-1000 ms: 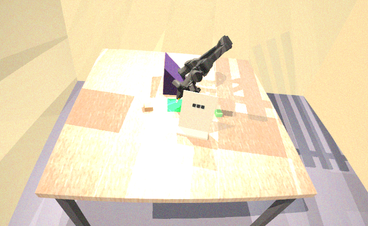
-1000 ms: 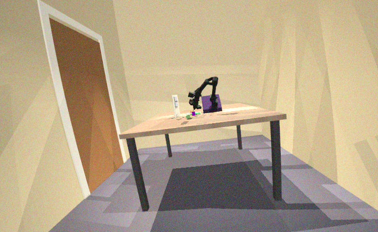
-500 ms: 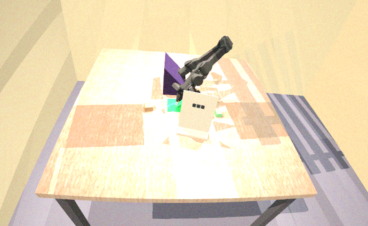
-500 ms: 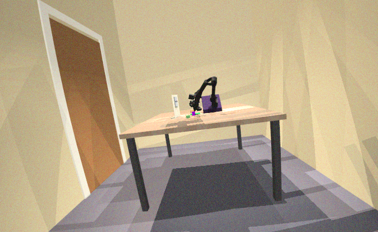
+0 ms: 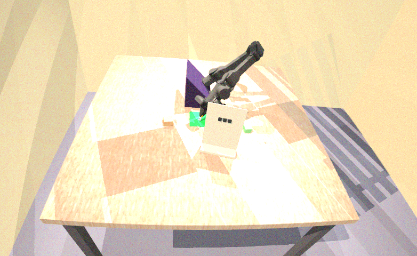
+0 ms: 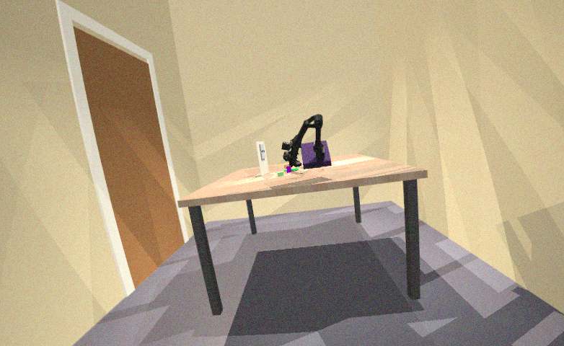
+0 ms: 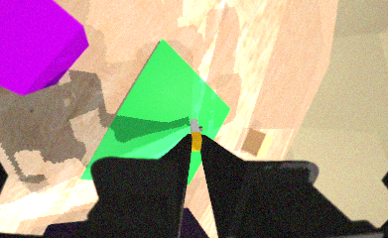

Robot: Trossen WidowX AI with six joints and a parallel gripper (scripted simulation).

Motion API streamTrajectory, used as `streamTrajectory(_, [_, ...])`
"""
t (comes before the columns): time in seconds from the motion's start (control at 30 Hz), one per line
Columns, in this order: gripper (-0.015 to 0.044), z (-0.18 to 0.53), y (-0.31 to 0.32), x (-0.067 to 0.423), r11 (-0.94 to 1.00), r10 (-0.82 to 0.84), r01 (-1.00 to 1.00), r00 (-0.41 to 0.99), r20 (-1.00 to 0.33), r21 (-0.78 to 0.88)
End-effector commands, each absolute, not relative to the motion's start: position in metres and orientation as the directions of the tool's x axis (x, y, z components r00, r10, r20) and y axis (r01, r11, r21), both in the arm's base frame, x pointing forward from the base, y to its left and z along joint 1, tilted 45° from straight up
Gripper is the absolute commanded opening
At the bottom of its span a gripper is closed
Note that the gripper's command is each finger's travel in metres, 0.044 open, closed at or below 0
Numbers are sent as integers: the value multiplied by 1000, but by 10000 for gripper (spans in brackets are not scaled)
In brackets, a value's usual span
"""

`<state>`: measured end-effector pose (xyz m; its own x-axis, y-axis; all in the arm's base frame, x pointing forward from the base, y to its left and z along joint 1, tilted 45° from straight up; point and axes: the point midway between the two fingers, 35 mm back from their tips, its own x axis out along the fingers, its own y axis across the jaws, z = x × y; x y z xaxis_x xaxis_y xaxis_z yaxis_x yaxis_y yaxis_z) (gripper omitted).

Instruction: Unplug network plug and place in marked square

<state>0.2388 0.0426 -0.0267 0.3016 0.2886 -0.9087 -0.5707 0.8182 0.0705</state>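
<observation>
My gripper (image 7: 195, 138) (image 5: 201, 117) is shut on the plug (image 7: 194, 127), a small grey piece with an orange-yellow part between the fingertips. The plug is out of the panel and hangs low over the marked square (image 7: 157, 89) (image 5: 194, 122), a bright green patch on the table. The gripper's shadow falls on the square, its tip close to the plug; whether the plug touches the table cannot be told. The upright white panel (image 5: 222, 136) (image 6: 259, 163) stands in front of the square in the top view, with three dark openings, and hides part of the square.
A purple block (image 7: 28, 40) (image 6: 288, 169) stands beside the square. A big dark purple wedge (image 5: 192, 92) (image 6: 316, 155) stands behind the gripper. A small tan block (image 5: 168, 121) (image 7: 254, 142) and a small green block (image 5: 247, 129) (image 6: 280, 174) lie on either side of the square.
</observation>
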Motion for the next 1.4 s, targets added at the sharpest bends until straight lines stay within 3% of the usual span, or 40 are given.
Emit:
streamTrajectory(0.0, [0, -29, 44, 238, 819, 286, -570, 296, -911, 72])
streamTrajectory(0.47, [0, -29, 45, 239, 819, 288, -570, 299, -910, 72])
streamTrajectory(0.67, [156, -29, 45, 239, 819, 288, -570, 299, -910, 72])
streamTrajectory(1.37, [156, -15, 40, 235, 819, 287, -570, 297, -911, 72])
